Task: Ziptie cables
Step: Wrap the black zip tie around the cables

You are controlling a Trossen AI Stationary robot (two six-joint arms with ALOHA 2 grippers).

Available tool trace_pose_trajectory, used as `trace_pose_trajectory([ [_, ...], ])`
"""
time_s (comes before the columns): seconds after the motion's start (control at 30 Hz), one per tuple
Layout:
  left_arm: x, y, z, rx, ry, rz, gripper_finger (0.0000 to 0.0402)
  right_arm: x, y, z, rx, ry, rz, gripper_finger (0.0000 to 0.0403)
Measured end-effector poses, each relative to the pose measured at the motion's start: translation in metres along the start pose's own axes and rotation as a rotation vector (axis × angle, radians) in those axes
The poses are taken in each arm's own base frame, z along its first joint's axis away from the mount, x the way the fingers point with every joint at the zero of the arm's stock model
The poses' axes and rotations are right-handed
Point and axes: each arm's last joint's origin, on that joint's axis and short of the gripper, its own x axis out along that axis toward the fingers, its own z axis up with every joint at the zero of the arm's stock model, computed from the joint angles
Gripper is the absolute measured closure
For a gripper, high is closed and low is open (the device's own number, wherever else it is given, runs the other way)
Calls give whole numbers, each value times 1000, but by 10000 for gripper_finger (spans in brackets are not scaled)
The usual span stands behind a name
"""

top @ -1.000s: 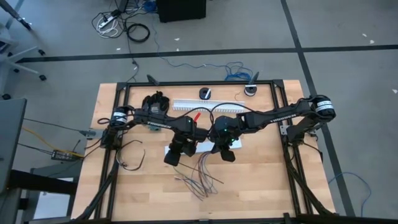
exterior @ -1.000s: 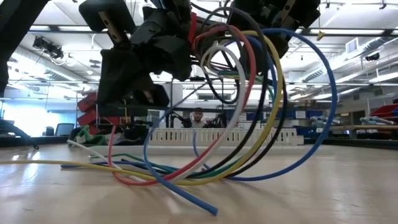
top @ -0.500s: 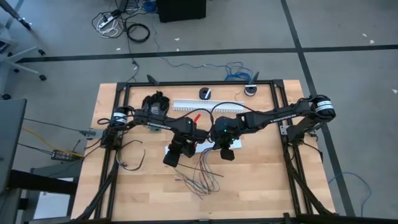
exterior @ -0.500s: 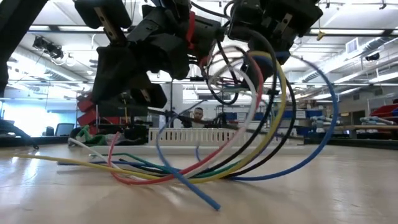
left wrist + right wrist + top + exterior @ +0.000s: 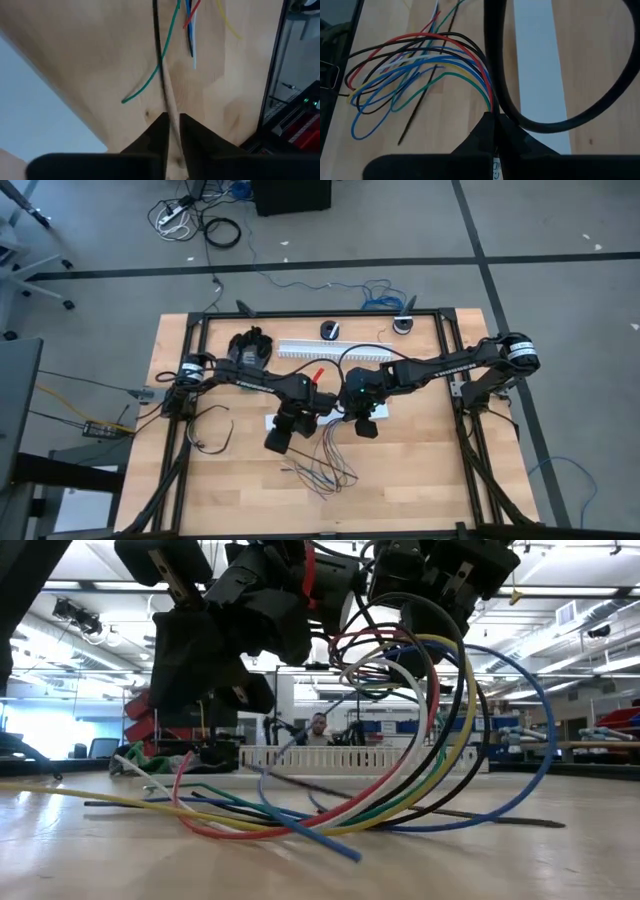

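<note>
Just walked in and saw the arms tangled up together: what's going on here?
Both arms meet over the middle of the table. The right gripper is shut on the cables, a bundle of coloured wires looping down to the wood. The left gripper is letting go of a thin black strip, probably the ziptie. Nothing looks tied yet.

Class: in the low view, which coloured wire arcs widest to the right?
The blue wire: its loop sweeps outside the yellow and black ones.

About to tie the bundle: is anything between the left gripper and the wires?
Nothing visible. The left gripper hangs beside the cables, its fingers letting go of one black strip. The right gripper already holds the bundle's gathered end.
</note>
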Motion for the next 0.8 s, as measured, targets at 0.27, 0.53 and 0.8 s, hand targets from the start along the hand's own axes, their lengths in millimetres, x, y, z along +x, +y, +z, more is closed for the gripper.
trace_pose_trajectory([
  [0.27, 0, 1, 0, -21, 13, 48, 274, 0, -1, -1, 5, 6, -4, 403],
  [0.53, -18, -8, -5, -15, -9, 139, 279, -1, -4, 0, 37, -3, -40, 403],
  [0.8, -58, -47, -36, -65, -228, 184, 297, -1, -4, -2, 32, 27, -43, 403],
])
